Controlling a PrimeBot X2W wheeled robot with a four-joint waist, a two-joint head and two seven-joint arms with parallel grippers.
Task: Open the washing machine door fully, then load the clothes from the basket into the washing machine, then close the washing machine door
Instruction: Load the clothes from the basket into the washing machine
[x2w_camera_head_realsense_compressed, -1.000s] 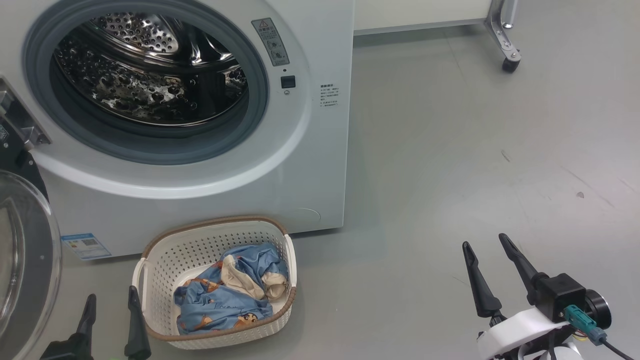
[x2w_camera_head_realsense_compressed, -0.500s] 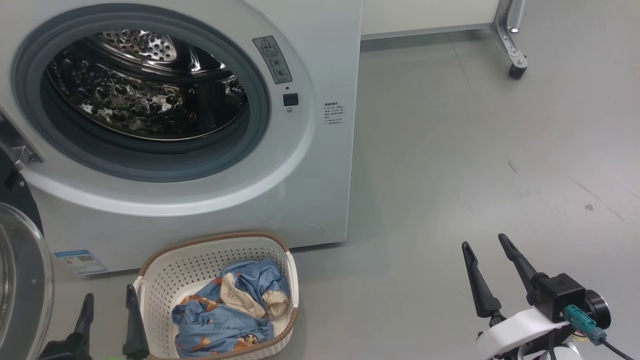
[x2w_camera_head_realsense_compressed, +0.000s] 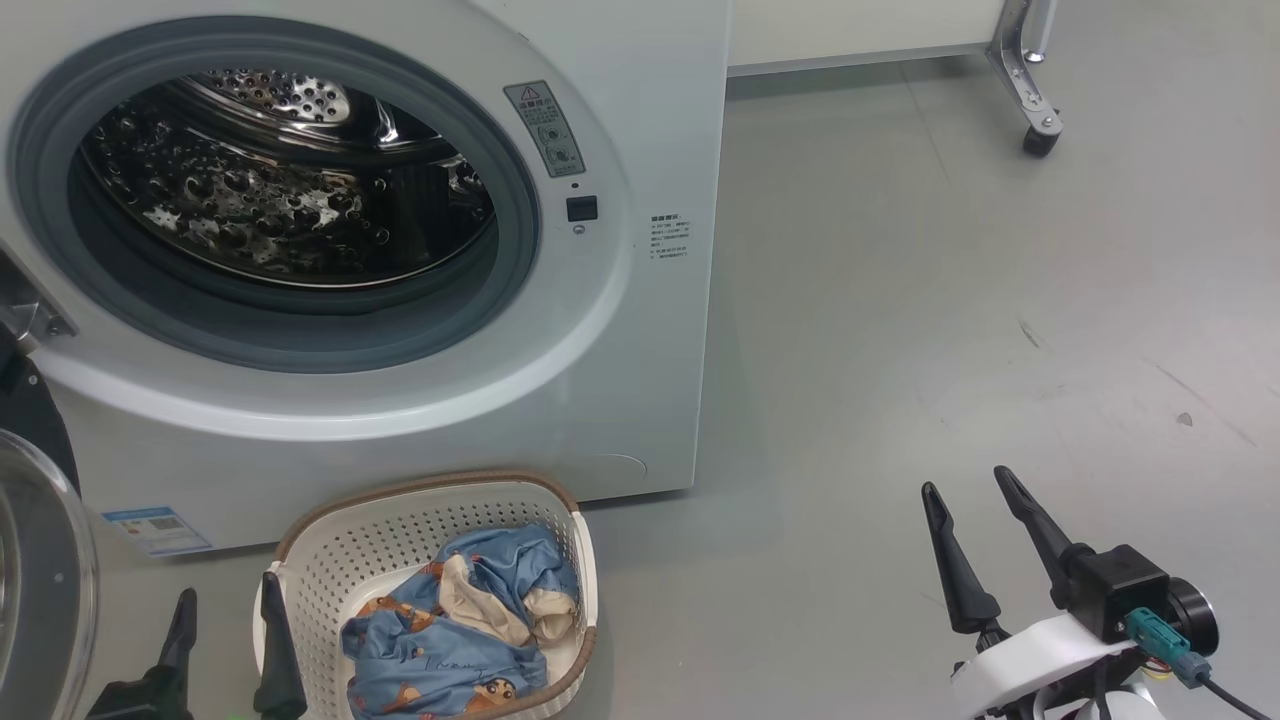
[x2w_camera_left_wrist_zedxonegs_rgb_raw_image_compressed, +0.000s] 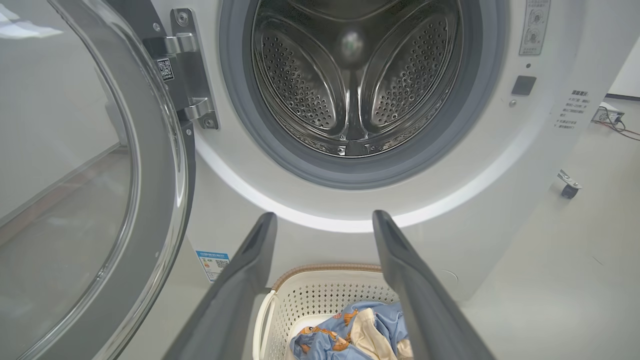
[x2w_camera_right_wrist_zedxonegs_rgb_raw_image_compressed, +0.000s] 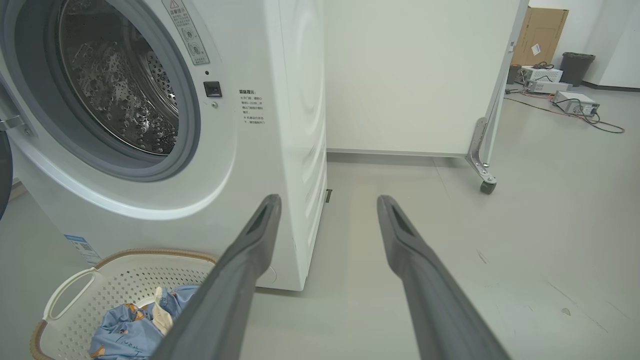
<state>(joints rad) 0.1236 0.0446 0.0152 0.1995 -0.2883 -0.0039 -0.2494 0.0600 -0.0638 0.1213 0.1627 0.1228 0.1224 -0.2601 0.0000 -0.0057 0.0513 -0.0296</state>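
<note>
The left tool (x2w_camera_head_realsense_compressed: 227, 592) sits low at the lower left of the head view, its two long dark fingers pointing up toward the big white front-loading washing machine (x2w_camera_head_realsense_compressed: 640, 330), spread apart and gripping nothing. One finger overlaps the left edge of the small cream-white perforated plastic basket (x2w_camera_head_realsense_compressed: 420, 486); contact cannot be told. In the left wrist view this tool (x2w_camera_left_wrist_zedxonegs_rgb_raw_image_compressed: 324, 217) aims at the machine's front below the perforated steel drum (x2w_camera_left_wrist_zedxonegs_rgb_raw_image_compressed: 350, 85), with the basket under its tips. The right tool (x2w_camera_head_realsense_compressed: 966, 482) is held well to the right over the bare grey floor (x2w_camera_head_realsense_compressed: 950, 300), its pale forearm angled in from the lower right, its fingers likewise splayed and empty. The large round black-rimmed glass door (x2w_camera_head_realsense_compressed: 40, 560) stands swung open at the far left. The light blue cartoon-print clothes (x2w_camera_head_realsense_compressed: 460, 630) lie bundled inside the basket, which rests on the floor just before the machine.
</note>
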